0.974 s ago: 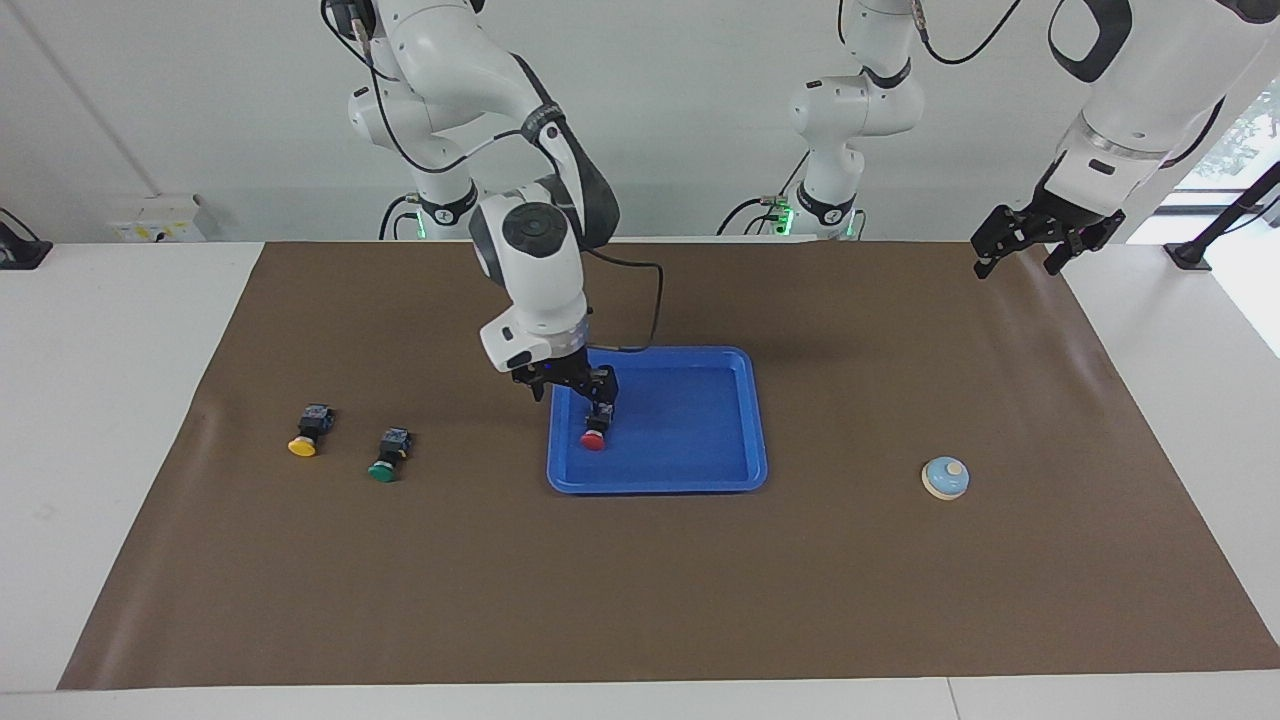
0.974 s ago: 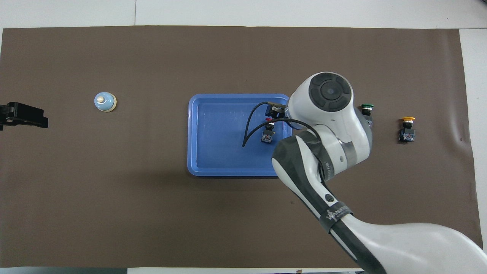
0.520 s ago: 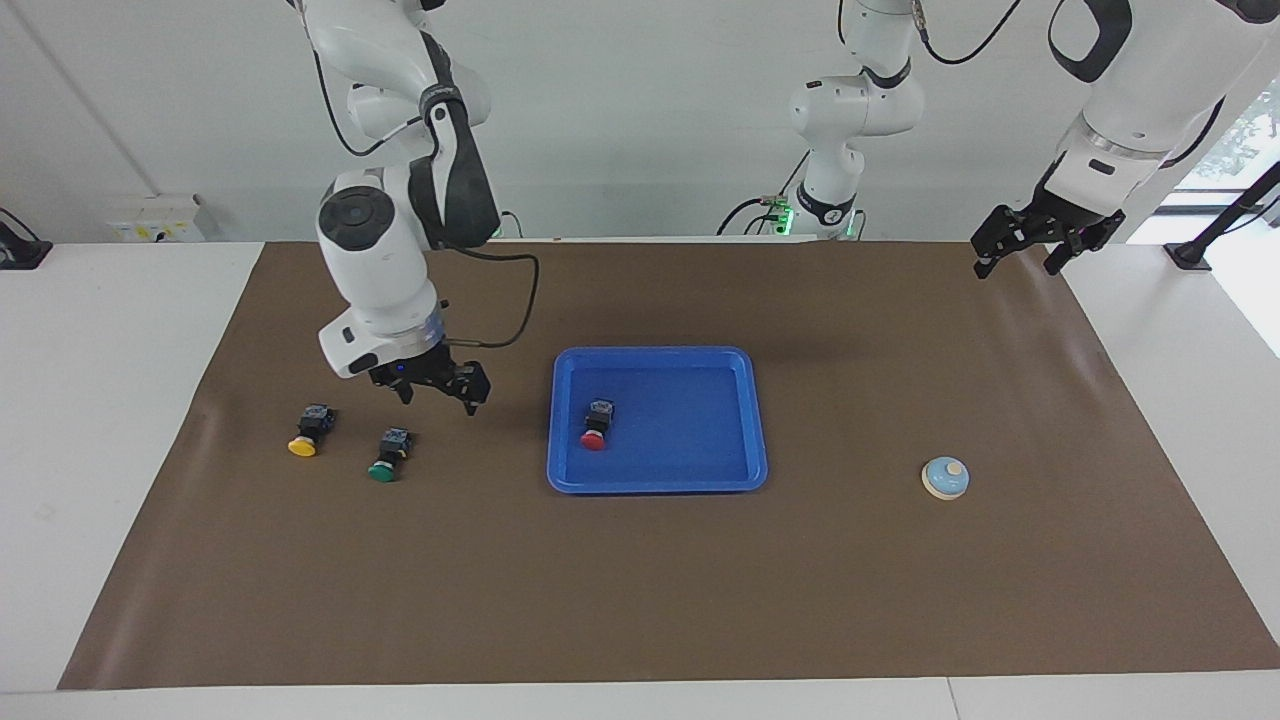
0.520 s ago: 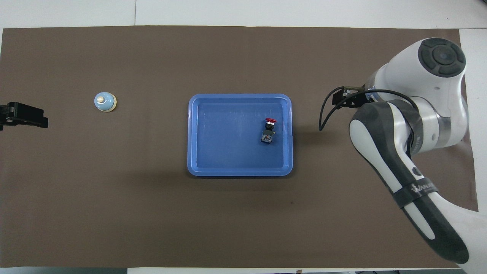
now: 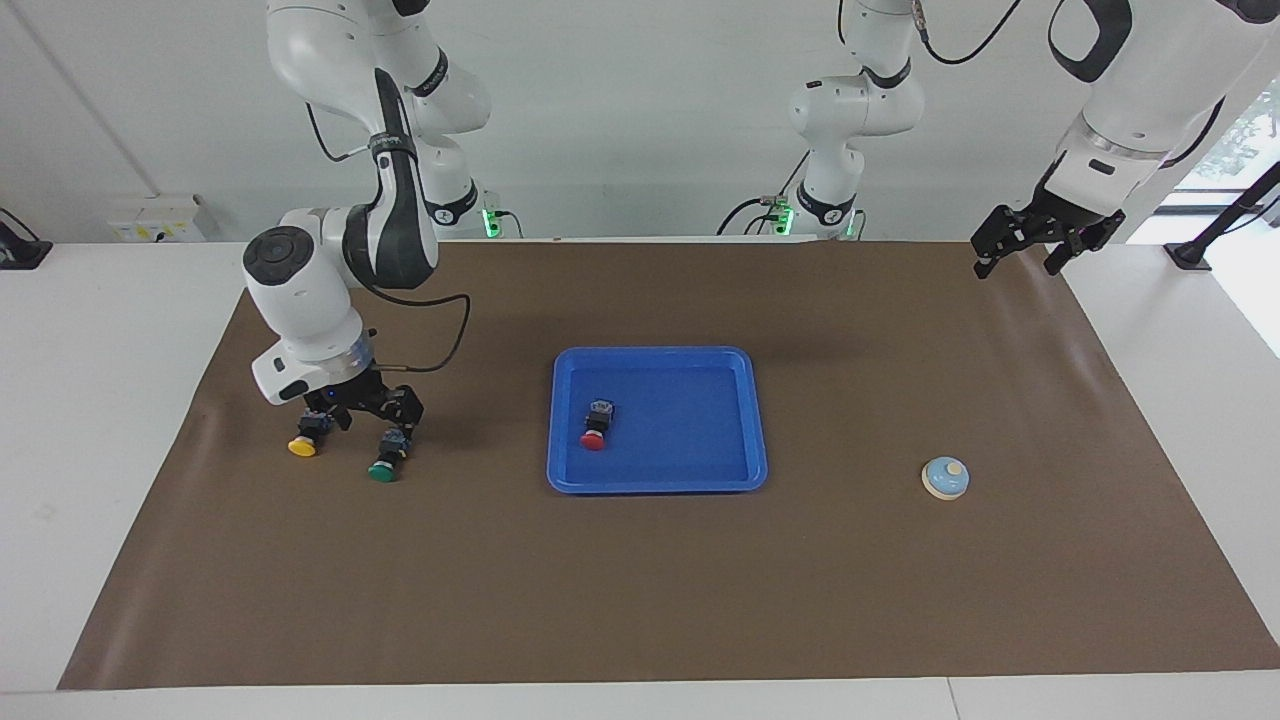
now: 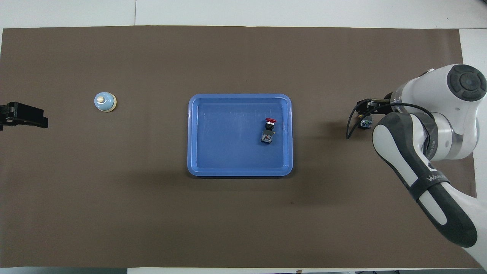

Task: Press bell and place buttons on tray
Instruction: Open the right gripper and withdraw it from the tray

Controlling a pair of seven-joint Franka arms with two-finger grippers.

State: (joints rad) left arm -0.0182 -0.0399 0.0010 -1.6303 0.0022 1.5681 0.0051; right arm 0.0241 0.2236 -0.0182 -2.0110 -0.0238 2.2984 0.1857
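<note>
Jaws spread wide, the right gripper (image 5: 368, 412) is hovering low over the green button (image 5: 386, 456), beside the yellow button (image 5: 307, 437). The red button (image 5: 595, 426) is lying in the tray (image 5: 700, 480); the left gripper (image 5: 1030, 244), also wide, is waiting well above the table's edge, away from the bell (image 5: 945, 477).

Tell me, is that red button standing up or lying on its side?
On its side. The red button lies in the blue tray, its round cap pointing sideways, away from the robots, black body flat on the floor.

Robotics lab: two bench-mounted arms (image 5: 340, 250), bare white walls.
</note>
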